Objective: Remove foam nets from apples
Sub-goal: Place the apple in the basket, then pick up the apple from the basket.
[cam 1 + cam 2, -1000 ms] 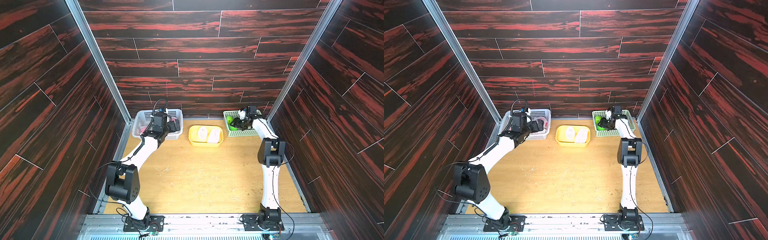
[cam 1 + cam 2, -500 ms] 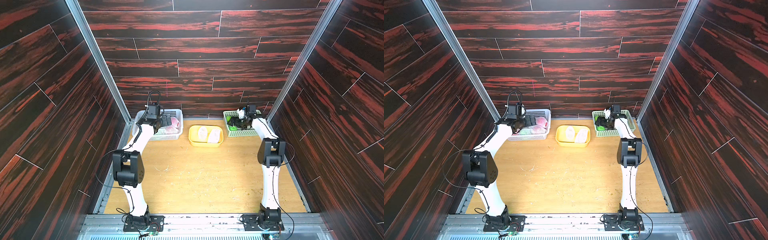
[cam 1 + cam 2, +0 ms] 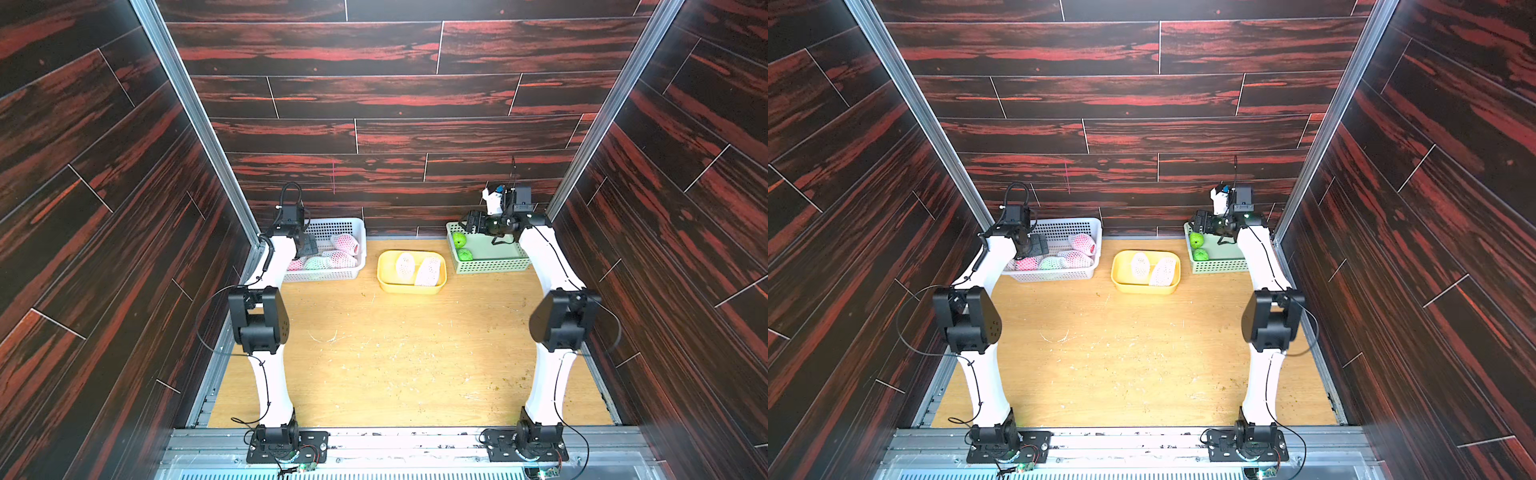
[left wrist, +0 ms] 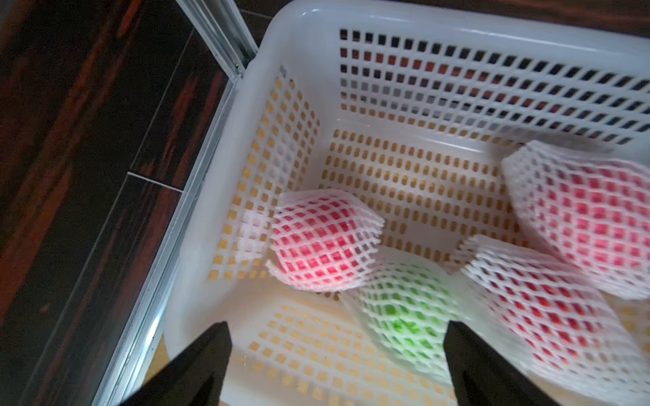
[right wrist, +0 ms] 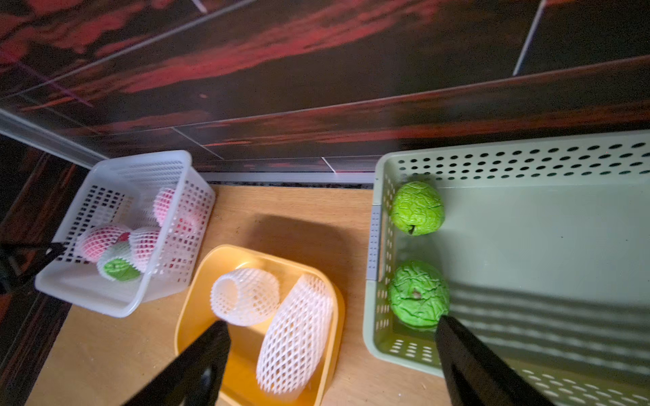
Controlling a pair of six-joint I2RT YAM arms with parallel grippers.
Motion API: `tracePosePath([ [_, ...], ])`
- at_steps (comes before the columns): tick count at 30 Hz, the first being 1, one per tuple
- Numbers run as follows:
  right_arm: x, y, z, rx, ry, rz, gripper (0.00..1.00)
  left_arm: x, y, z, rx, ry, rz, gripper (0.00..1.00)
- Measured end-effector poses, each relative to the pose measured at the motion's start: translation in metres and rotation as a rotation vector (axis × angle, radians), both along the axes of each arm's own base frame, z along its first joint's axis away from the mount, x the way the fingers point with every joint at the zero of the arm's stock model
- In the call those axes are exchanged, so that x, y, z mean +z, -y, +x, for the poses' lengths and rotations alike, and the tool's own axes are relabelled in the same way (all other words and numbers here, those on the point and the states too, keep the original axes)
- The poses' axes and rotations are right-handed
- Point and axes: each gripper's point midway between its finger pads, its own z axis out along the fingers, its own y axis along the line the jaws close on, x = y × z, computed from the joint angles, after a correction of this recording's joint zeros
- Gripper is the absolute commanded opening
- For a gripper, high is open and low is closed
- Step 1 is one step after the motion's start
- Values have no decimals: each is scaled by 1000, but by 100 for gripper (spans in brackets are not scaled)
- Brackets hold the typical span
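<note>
Left gripper (image 4: 337,327) gapes empty over the white basket (image 4: 316,17), its netted apples (image 4: 323,242) motion-blurred; right gripper (image 5: 332,323), also wide and empty, shows only cropped fingertips (image 5: 211,346).

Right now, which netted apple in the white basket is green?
The netted apple in the middle of the near row of three in the white basket, flanked by red ones. Only it shows green through the mesh.

We see the left gripper (image 3: 309,247) has swung away from the yellow tray (image 3: 411,289), from the white basket's (image 3: 332,227) end nearest it to hang over the end farthest from it. The right gripper (image 3: 471,223) has spread its jaws wide and risen above the green apples (image 3: 459,240) near that tray.
</note>
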Motion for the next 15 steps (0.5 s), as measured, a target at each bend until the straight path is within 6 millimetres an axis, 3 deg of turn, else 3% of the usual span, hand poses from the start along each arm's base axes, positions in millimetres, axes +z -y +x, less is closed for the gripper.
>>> tracePosePath([
  [5,15,-54,-80,149,119,84,95,-22,-15,2,16,-71,39,98],
  [8,9,-88,-124,263,183,130,95,-29,-17,8,8,-92,43,98],
  [10,-2,-107,-145,328,207,152,95,-31,-17,16,1,-88,45,98],
  [15,-52,-142,-192,460,183,205,95,-38,-17,28,-13,-88,43,98],
])
